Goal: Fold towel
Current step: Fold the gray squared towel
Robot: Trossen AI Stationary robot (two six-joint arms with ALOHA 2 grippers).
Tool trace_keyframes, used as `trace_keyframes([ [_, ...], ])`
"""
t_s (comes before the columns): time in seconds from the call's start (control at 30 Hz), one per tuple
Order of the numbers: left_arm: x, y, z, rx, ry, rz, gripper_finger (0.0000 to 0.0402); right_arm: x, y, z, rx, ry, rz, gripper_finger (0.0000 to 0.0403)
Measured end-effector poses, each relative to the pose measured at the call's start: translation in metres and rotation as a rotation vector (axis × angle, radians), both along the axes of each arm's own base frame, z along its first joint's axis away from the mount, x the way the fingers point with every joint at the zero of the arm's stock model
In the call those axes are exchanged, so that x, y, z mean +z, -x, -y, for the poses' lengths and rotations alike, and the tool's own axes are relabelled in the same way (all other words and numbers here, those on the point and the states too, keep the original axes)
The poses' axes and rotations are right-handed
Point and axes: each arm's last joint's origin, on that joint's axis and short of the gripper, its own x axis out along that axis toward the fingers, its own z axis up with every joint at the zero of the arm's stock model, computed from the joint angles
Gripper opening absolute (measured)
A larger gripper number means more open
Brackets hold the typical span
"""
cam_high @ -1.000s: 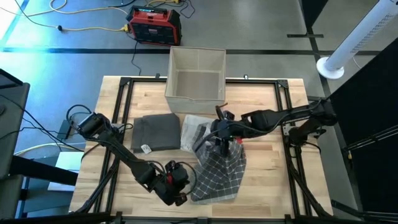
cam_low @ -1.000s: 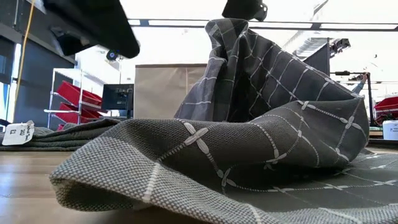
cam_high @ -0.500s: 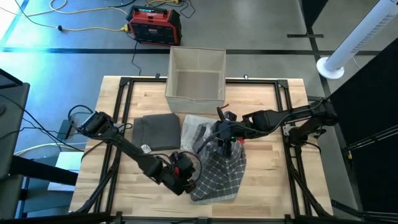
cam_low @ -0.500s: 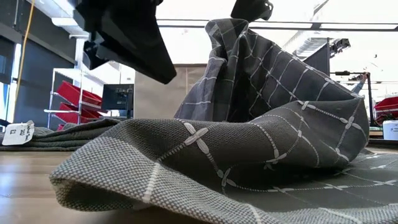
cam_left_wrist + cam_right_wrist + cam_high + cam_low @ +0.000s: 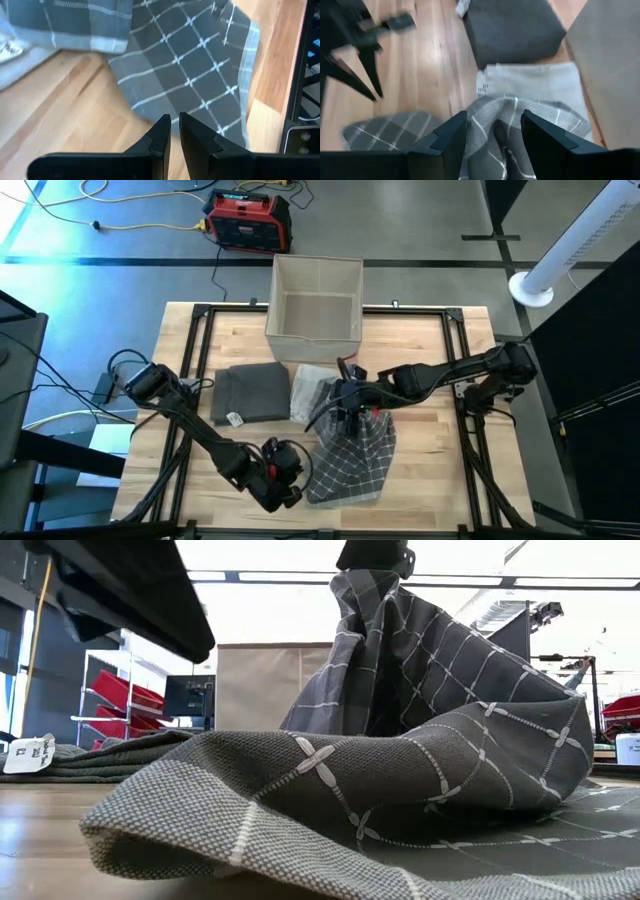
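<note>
My left gripper (image 5: 283,480), fingers nearly together and empty, has backed off from the checked towel (image 5: 352,458) toward the lower left of the high view, while my right gripper (image 5: 347,408) is open over the towel's peak at mid-frame, so the fold waits.

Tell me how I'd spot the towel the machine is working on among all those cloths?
Start at the beige bin on the table's far edge and come toward the near edge. Past the plain dark folded towel and the pale folded cloth lies the checked towel. It alone has white grid lines on grey, and its far end stands up in a peak under the open right gripper.
</note>
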Motion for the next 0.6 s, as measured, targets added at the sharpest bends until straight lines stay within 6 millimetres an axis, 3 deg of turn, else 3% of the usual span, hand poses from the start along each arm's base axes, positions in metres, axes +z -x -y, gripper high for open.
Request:
trace_keyframes([
  [0.1,0.0,0.0,0.0,0.001,0.001,0.0,0.003,0.001,0.003,-0.001,-0.046,0.002,-0.009,0.0169],
  [0.13,0.0,0.0,0.0,0.001,0.001,0.0,0.003,0.002,0.009,0.0,-0.091,0.016,-0.029,0.015],
  [0.23,0.0,0.0,0.0,0.002,0.002,0.0,0.003,0.031,0.02,0.003,-0.115,-0.032,0.072,0.0022],
  [0.27,0.0,0.0,0.0,0.002,0.002,-0.001,0.003,0.042,0.025,0.004,-0.117,-0.044,0.108,0.0007],
  [0.37,0.0,0.001,0.0,0.003,0.003,-0.001,0.003,0.068,0.034,0.006,-0.101,-0.053,0.188,0.0003],
  [0.5,-0.003,-0.004,-0.014,0.006,-0.09,-0.051,0.003,0.104,0.044,0.009,-0.073,-0.048,0.311,0.0003],
  [0.6,-0.003,-0.008,-0.021,0.013,-0.114,-0.049,0.003,0.113,0.048,0.012,-0.08,-0.016,0.315,0.0002],
])
